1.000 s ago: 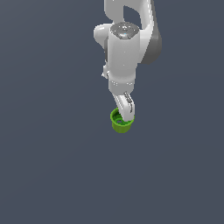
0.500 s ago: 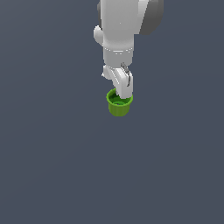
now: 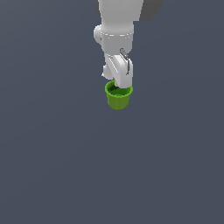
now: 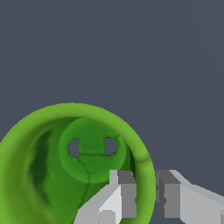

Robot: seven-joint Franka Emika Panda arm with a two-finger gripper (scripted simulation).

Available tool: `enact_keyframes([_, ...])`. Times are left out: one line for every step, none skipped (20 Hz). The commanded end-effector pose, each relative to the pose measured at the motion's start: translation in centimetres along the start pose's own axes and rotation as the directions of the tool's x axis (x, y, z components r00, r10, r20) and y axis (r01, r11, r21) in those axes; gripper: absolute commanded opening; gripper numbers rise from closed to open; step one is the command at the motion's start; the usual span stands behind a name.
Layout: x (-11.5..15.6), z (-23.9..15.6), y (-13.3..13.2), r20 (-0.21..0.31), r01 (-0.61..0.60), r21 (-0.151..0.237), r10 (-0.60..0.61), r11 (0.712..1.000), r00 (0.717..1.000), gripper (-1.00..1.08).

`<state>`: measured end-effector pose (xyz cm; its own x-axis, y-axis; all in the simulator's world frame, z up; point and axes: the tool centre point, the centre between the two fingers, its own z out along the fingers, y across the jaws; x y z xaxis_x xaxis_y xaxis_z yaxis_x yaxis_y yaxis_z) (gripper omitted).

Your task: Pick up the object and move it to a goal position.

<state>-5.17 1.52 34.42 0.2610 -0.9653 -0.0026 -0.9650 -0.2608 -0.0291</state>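
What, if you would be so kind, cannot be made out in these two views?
- Exterior view: the gripper's fingertips, hidden inside and behind the green cup.
- Wrist view: part of the cup's rim, cut off by the frame edge.
- Neither view shows a goal marker.

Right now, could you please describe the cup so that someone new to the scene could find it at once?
Follow the white arm down to its tool; the cup sits directly beneath it. One finger is inside the rim and one outside. It is the only bright green thing against the plain dark grey ground: small, round, thick-rimmed.
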Motion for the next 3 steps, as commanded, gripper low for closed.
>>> enact_keyframes([-0.02, -0.03, -0.1, 0.0, 0.001, 0.001, -0.001, 1.0, 1.0, -1.0])
enact_keyframes([-0.03, 0.04, -0.14, 0.0, 0.001, 0.001, -0.001, 1.0, 1.0, -1.0])
enact_keyframes([-0.03, 0.07, -0.15, 0.0, 0.001, 0.001, -0.001, 1.0, 1.0, -1.0])
